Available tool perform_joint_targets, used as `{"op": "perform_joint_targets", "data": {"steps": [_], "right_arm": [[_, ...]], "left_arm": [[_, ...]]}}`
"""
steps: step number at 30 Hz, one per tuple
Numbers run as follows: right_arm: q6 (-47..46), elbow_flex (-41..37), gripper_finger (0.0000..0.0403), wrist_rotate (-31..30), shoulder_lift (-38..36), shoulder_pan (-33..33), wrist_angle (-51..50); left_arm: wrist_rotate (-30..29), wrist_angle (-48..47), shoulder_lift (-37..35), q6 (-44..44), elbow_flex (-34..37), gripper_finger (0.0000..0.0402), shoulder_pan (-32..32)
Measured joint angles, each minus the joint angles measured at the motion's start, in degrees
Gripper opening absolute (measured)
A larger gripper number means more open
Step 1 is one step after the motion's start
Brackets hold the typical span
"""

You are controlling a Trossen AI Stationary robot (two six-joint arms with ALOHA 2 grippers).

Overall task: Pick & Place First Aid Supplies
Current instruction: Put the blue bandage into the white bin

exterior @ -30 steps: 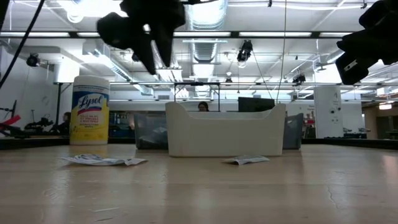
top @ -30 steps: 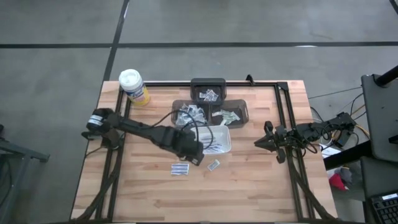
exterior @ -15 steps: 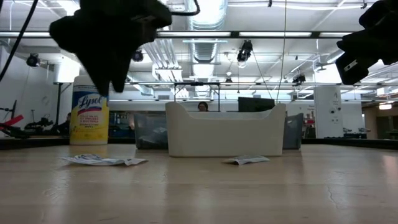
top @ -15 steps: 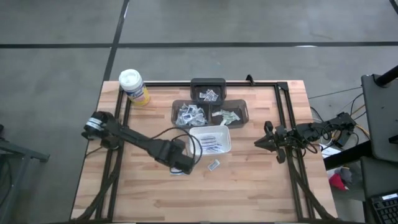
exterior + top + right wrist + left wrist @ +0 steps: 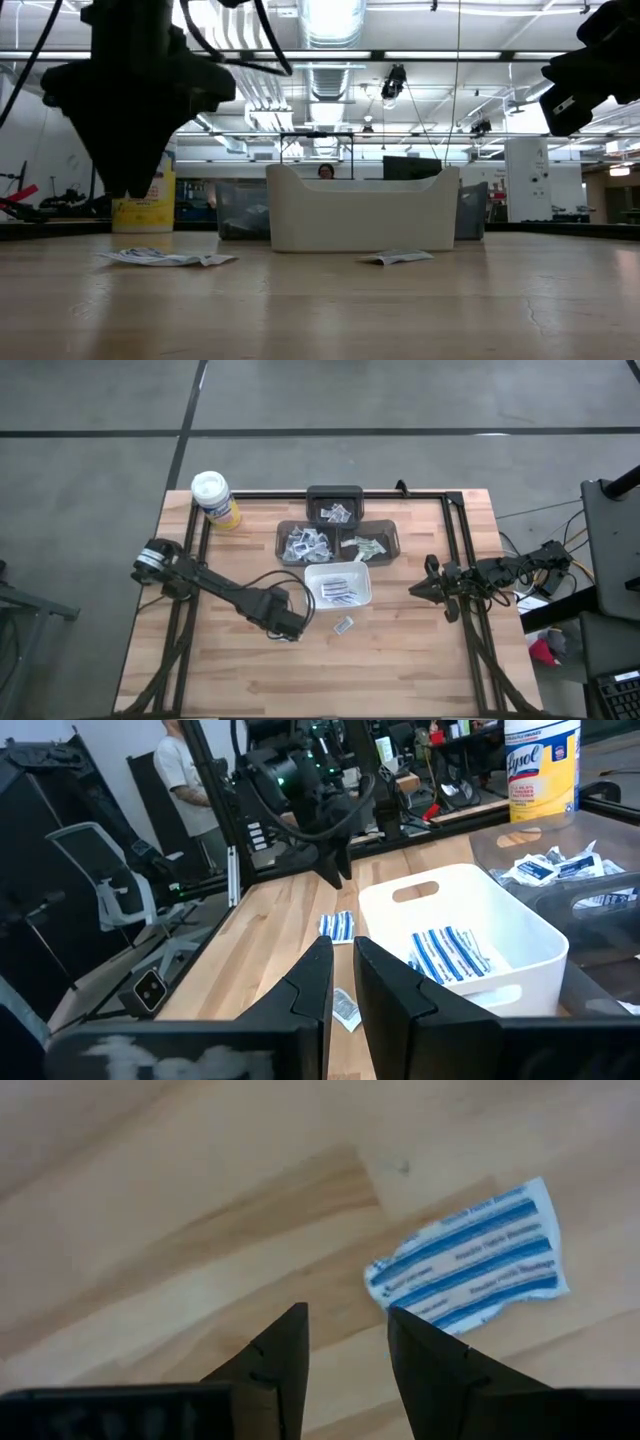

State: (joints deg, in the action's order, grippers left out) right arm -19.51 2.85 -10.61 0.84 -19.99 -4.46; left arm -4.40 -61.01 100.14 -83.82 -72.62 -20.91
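Left gripper (image 5: 345, 1342) parted and empty, hanging just above the wooden table (image 5: 400, 670), fingertips straddling bare wood just beside the blue-striped packet (image 5: 468, 1260) rather than over it. Same packet seen flat on the boards from table height (image 5: 165, 257), under the dark bulk of the gripper (image 5: 130, 185).

Best done, by judgement: shift sideways until the packet sits between the fingertips, then lower until both tips touch wood and pinch at one edge, since something this flat offers little to catch; a crooked approach likely just slides it along the table.

Second loose packet (image 5: 343, 625) lying a little to the right, near the white tray (image 5: 366, 596), which already carries several blue-striped packets (image 5: 447, 952). Farther off, two grey bins (image 5: 283, 547) and a dark bin (image 5: 334, 492) with more packets, and a yellow Lysol canister (image 5: 215, 498) at the far left corner.

Right gripper (image 5: 343, 982) waiting at the right edge of the table, fingers a narrow gap apart, nothing between them.

Hard to tell: how close the fingertips are to the wood, and, from above, the target packet itself, hidden under the left gripper. Bin contents too small to sort by kind.
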Motion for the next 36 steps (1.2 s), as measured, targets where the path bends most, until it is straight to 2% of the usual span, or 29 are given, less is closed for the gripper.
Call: {"op": "perform_joint_targets", "data": {"steps": [6, 17, 36], "right_arm": [[0.0, 0.0, 0.0043, 0.0, 0.0, 0.02, 0.01], [0.0, 0.0, 0.0043, 0.02, -0.01, 0.01, 0.01], [0.02, 0.0, 0.0043, 0.05, 0.0, 0.0, 0.1]], "left_arm": [[1.92, 7.15, 0.0, -0.12, 3.59, 0.0131, -0.07], [2.62, 14.17, 0.0, -1.67, 7.95, 0.0131, -0.07], [2.29, 20.47, -0.24, -4.25, 13.7, 0.0126, 0.07]]}}
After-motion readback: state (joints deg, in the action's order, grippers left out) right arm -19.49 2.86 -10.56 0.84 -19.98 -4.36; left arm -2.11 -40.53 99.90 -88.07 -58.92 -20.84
